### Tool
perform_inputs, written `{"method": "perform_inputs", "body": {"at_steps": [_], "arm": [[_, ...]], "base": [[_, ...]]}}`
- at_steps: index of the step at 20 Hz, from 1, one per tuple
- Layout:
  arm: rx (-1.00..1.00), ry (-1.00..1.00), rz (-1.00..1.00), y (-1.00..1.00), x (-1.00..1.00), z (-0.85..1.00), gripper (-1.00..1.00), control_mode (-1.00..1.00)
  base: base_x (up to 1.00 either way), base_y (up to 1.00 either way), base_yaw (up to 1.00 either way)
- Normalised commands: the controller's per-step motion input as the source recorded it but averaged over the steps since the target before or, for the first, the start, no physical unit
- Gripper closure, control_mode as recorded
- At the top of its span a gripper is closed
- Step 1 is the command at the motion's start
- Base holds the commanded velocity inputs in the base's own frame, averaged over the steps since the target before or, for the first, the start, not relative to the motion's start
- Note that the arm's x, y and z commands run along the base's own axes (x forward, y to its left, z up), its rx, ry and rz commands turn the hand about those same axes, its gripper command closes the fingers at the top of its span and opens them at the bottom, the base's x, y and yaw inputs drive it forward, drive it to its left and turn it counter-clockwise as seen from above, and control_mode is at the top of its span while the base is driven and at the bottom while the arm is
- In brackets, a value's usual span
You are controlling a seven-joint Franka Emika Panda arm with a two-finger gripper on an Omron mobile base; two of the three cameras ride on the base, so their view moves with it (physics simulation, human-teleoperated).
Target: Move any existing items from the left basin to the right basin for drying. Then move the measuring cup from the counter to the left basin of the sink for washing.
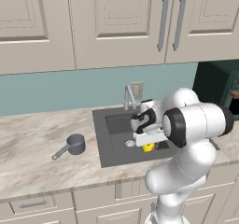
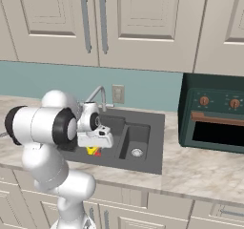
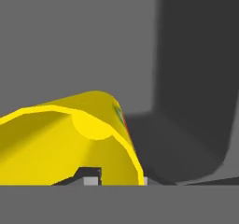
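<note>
Left base view: marbled counter (image 1: 32,139)

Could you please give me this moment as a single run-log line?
phase: picking yellow cup | gripper: at cup in left basin, grasp unclear | measuring cup: on counter | right basin: no items seen

The yellow cup (image 1: 148,147) with its red-orange lower part is sitting low over the left basin (image 1: 117,125), the wider bowl of the dark grey sink (image 1: 105,143); in the hand view its open yellow mouth (image 3: 70,143) is facing the camera, tilted. The right basin (image 2: 136,140), the narrower bowl, is showing its round silver drain. The measuring cup (image 1: 74,144), dark grey and round, is standing upright on the marbled desk (image 1: 32,148), its thin handle pointing away from the sink.
</note>
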Motion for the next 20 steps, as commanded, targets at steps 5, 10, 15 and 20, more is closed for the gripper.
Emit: {"method": "perform_inputs", "body": {"at_steps": [5,10,15,20], "arm": [[0.0,0.0,0.0,-0.21,0.0,0.5,1.0,-1.0],[0.0,0.0,0.0,-0.24,0.0,0.42,1.0,-1.0],[0.0,0.0,0.0,-0.3,-0.01,0.39,1.0,-1.0],[0.0,0.0,0.0,-0.35,0.0,0.33,1.0,-1.0]], "base": [[0.0,0.0,0.0],[0.0,0.0,0.0],[0.0,0.0,0.0],[0.0,0.0,0.0]]}}
